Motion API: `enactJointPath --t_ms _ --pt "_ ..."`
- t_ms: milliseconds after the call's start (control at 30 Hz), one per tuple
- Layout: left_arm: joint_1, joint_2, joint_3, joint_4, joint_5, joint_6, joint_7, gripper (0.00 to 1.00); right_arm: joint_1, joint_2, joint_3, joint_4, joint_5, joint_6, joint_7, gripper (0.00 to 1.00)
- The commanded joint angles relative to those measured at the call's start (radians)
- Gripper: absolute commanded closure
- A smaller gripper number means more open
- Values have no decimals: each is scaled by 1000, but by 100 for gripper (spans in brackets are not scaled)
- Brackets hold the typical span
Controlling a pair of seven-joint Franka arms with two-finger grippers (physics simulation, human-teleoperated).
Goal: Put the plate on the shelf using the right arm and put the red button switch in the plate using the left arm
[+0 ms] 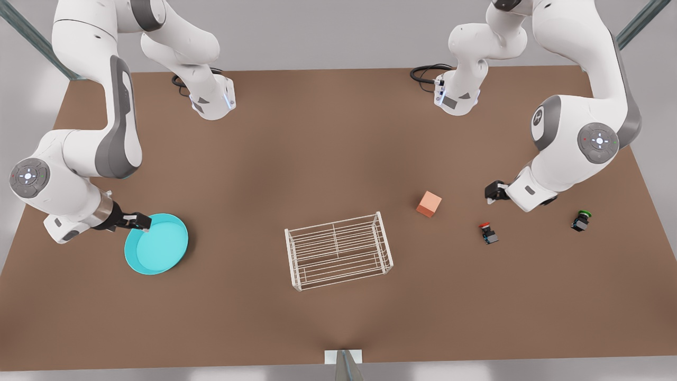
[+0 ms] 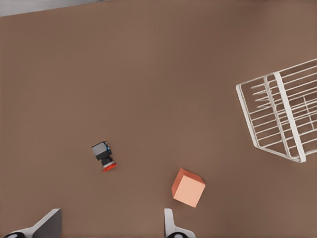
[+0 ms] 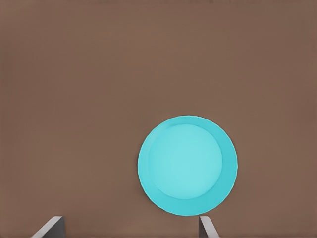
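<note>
The turquoise plate (image 1: 158, 246) (image 3: 187, 164) lies flat on the brown table at the front view's left. My right gripper (image 1: 138, 221) (image 3: 129, 227) hovers by the plate's far-left rim, open and holding nothing. The white wire shelf (image 1: 338, 248) (image 2: 282, 114) stands mid-table with nothing on it. On the table at the front view's right lies the red button switch (image 1: 488, 233) (image 2: 104, 156), tipped on its side. My left gripper (image 1: 494, 191) (image 2: 110, 225) hangs open above the table just behind the switch, apart from it.
An orange cube (image 1: 429, 203) (image 2: 188, 187) sits between the shelf and the red switch. A like switch with a green cap (image 1: 581, 220) rests farther toward the front view's right. Both arm bases stand at the table's far edge.
</note>
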Motion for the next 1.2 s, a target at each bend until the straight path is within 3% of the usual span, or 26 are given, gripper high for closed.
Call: enactJointPath --t_ms 0,133,233,300,433,533,633,900,1167 --pt "-1 -1 0 1 2 7 -30 0 2 0 0 -2 0 1 3 0" --pt "-14 1 1 -7 12 5 -30 0 2 29 0 0 0 -48 2 0" --pt "-7 -1 3 -16 8 -4 -30 0 -12 45 -6 6 -114 -108 -38 0" --pt "-7 -1 4 -21 8 -4 -30 0 -103 68 -6 7 4 -94 -122 0" --pt "-3 -1 9 -24 8 -4 -30 0 -259 229 -6 99 190 -74 -282 0" --pt "-1 -1 9 -24 8 -4 -30 0 -310 391 -6 246 231 -65 -392 0" --pt "19 1 11 -33 11 -2 -30 0 -316 476 -3 279 234 49 -463 0" --pt "17 1 9 -42 12 -8 -56 0 -336 531 -5 228 176 33 -577 0" --pt "14 -1 9 -53 14 -10 -72 0 -363 588 -3 225 168 29 -604 8"
